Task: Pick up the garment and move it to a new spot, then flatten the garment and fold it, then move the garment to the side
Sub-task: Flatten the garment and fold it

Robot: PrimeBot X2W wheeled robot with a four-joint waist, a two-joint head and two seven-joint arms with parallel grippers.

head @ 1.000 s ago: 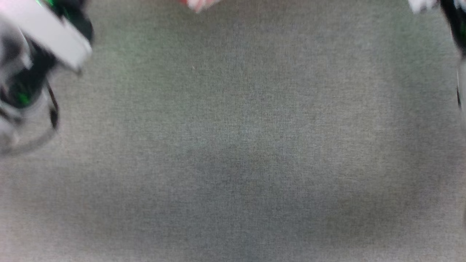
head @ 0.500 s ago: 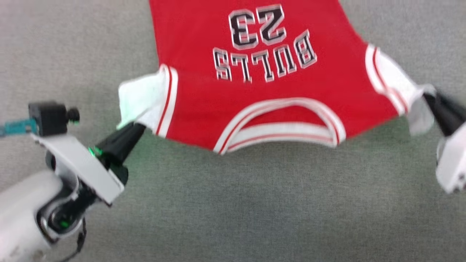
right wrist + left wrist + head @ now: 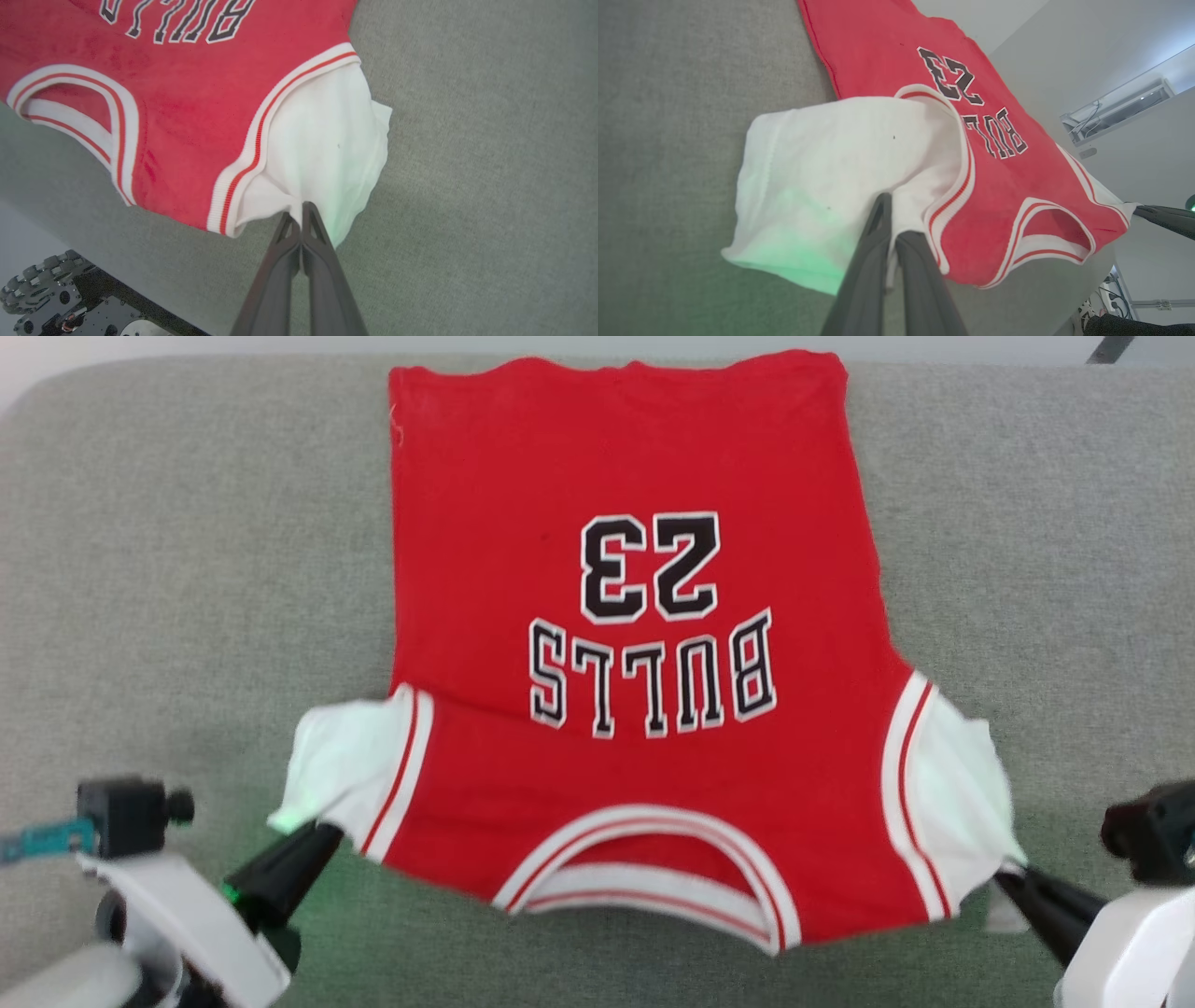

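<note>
Red white-sleeved jersey shirt [image 3: 644,784] now wholly in frame, spread at centre.
Camera has tilted; left pincer [image 3: 322,835], lower left, and right pincer [image 3: 1008,875], lower right, each clamp a sleeve above grey fabric tabletop [image 3: 187,569]; flattening likely next.

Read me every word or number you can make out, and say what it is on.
"23": black, white-edged numerals on the red shirt, upside down in the head view.
"BULLS": same shirt, same lettering, right below the number in that view.
No other text can be read.
</note>
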